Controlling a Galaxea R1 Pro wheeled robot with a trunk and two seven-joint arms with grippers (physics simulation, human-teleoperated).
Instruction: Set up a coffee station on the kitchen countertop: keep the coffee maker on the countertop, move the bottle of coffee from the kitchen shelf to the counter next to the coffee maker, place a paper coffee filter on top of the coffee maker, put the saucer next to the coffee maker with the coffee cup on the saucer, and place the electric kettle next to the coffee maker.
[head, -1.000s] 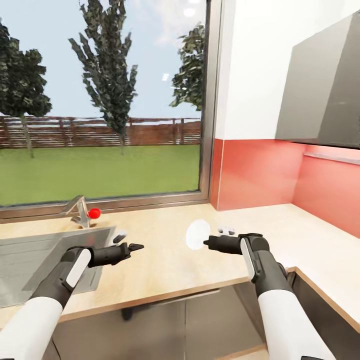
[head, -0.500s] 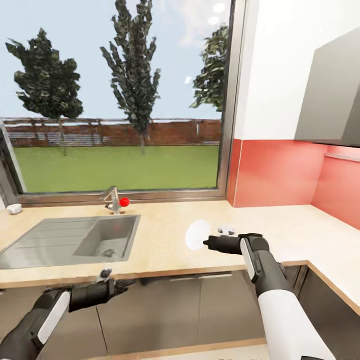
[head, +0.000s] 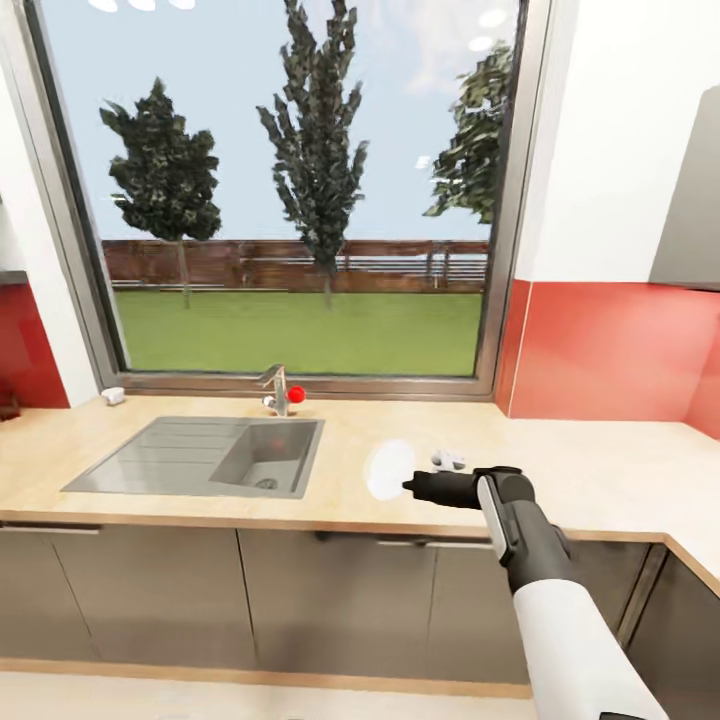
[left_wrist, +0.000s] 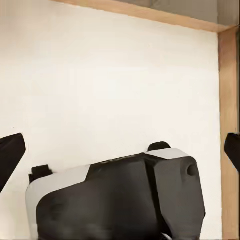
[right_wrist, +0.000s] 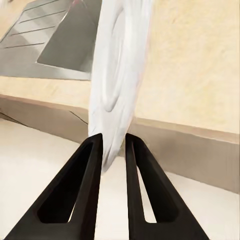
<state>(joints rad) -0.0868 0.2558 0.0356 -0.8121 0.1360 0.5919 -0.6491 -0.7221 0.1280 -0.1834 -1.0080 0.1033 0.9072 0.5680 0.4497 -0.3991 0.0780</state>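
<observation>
My right hand (right_wrist: 113, 150) pinches the round white ceramic saucer (right_wrist: 117, 75) by its rim, edge-on, above the pale wooden countertop (head: 600, 470). Left hand: fingers spread. I judge level carrying prevents slipping; coffee maker unseen.

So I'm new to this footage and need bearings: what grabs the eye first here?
The right claw, out in front of the countertop's edge, pinches a white saucer held on edge. Behind it a big window shows trees, lawn and a fence. A steel sink is set in the counter below the window, with a red-knobbed faucet behind it.
</observation>
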